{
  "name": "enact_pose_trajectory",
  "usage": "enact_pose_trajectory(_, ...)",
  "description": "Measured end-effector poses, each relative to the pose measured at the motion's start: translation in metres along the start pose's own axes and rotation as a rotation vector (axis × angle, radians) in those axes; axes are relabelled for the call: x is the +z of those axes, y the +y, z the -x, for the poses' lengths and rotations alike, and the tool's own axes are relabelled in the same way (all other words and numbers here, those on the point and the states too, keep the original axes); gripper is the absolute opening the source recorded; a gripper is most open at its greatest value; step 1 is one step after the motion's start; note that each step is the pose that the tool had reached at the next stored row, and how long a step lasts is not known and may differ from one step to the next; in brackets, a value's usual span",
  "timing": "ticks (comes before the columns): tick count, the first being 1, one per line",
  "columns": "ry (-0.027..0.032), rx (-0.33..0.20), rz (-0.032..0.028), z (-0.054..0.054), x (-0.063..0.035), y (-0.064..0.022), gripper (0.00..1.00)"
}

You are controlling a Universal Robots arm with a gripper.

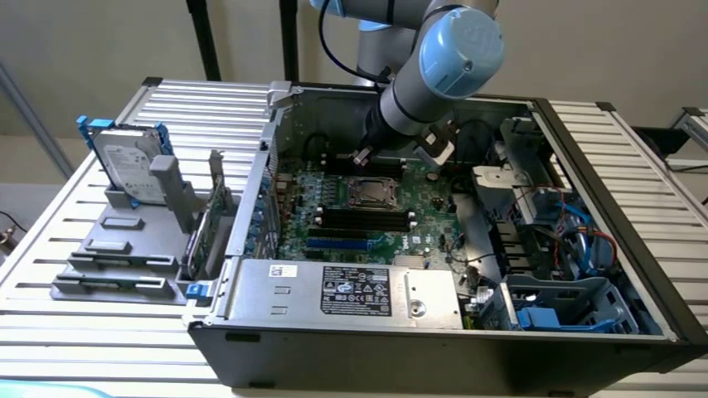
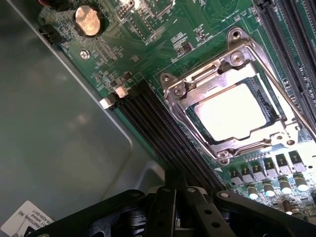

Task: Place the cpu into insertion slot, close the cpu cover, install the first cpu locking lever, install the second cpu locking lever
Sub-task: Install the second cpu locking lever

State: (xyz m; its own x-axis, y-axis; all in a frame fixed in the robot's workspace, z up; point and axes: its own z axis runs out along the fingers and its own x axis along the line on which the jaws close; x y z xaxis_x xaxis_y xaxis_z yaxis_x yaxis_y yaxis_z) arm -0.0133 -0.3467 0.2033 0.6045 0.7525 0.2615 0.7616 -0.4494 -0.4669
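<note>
The claw (image 2: 180, 207) is clenched with nothing between its black fingers; in the wrist view their linkages meet at the picture's edge, above the long black memory slots (image 2: 168, 133). In the exterior view the arm (image 1: 437, 70) reaches down into the open computer case (image 1: 619, 249) from the far side, its wrist hanging over the far part of the green motherboard (image 1: 432, 215), just beyond the socket.

The cpu (image 2: 231, 112) already lies in the insertion slot (image 2: 269, 106), its pale metal top showing through the window of the cpu cover (image 2: 217, 94). The cover lies flat over the chip, its silver frame around it on all sides. In the exterior view the socket sits near the middle of the board, with the memory slots just nearer.

A round coin battery (image 2: 89, 20) sits on the board well apart from the socket. The power supply (image 1: 343, 290) with its black label fills the near part of the case. On the exterior view's left, on the slatted desk (image 1: 66, 240), a hard drive (image 1: 128, 162) stands upright in a grey holder (image 1: 128, 249).
</note>
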Motion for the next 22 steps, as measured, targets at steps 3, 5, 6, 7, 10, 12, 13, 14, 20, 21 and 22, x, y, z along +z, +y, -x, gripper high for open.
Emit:
enact_pose_trajectory(3,0.0012,0.0,-0.0009,0.0,0.0,0.0,0.11)
enact_pose_trajectory(5,0.0021,-0.001,-0.0016,0.0,0.0,0.0,0.11)
enact_pose_trajectory(6,0.0024,-0.001,-0.0019,0.0,0.0,0.0,0.11)
enact_pose_trajectory(7,0.0028,-0.001,-0.0022,0.0,0.0,0.0,0.11)
enact_pose_trajectory(10,0.0041,-0.001,-0.0032,0.0,0.0,0.0,0.11)
enact_pose_trajectory(12,0.0049,-0.001,-0.0038,0.0,0.0,0.0,0.11)
enact_pose_trajectory(13,0.0053,-0.001,-0.0041,0.0,0.0,0.0,0.11)
enact_pose_trajectory(14,0.0058,-0.002,-0.0044,0.0,0.0,0.0,0.11)
enact_pose_trajectory(20,0.0082,-0.002,-0.0063,0.0,0.0,0.0,0.11)
enact_pose_trajectory(21,0.0087,-0.002,-0.0067,0.0,0.0,0.0,0.11)
enact_pose_trajectory(22,0.0091,-0.002,-0.007,0.0,0.0,0.0,0.11)
